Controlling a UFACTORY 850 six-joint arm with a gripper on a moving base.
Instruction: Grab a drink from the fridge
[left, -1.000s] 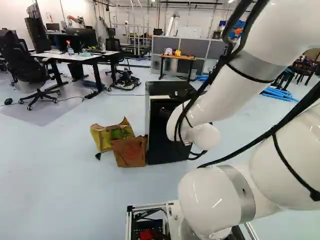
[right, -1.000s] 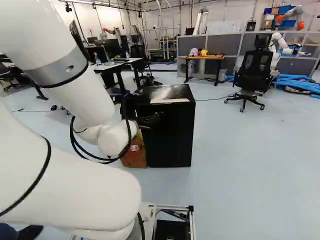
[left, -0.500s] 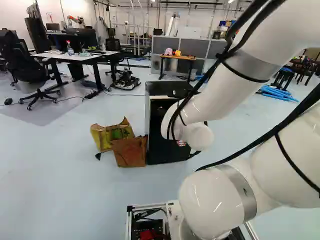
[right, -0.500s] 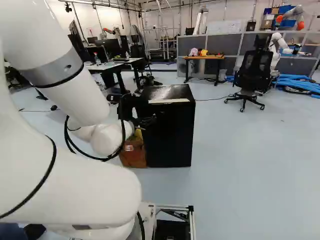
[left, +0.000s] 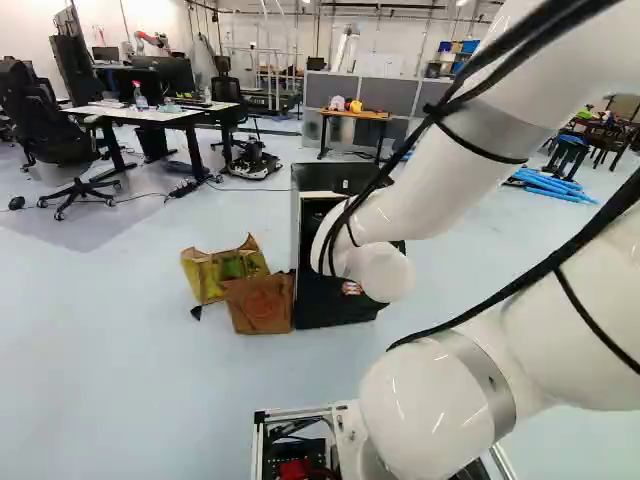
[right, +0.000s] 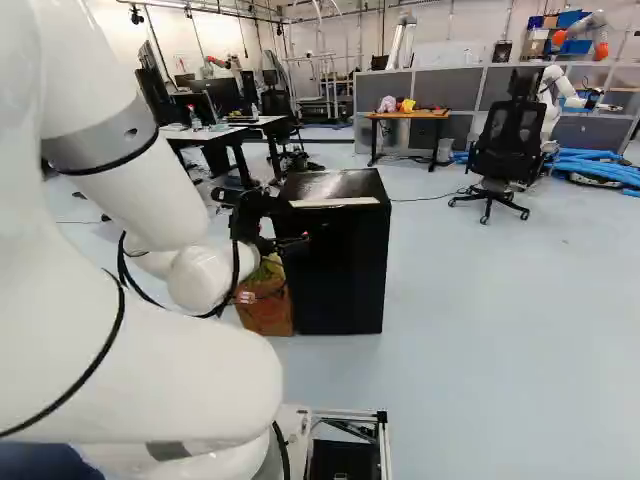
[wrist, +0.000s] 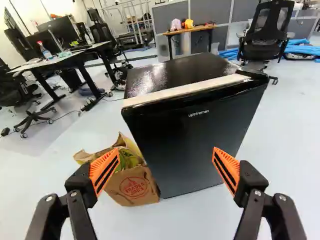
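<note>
Swung a little left, the arm (left: 440, 195) points its end effector (wrist: 166, 150), spread wide, toward the fridge (wrist: 175, 75) ahead. Its door (wrist: 182, 165) looks shut and no drink shows; opening and grabbing remain.

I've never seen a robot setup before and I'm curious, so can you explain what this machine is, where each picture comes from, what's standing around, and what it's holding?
It's a white robot arm on a moving base. Two pictures come from cameras on that base, left and right, behind the arm. The third is from its wrist, looking along the jaws. They stand wide apart, with orange pads and nothing held between them.

Ahead, on the floor, is a black fridge, door shut, with paper bags beside it. Farther back, a wooden-topped table carries a few small things.
</note>
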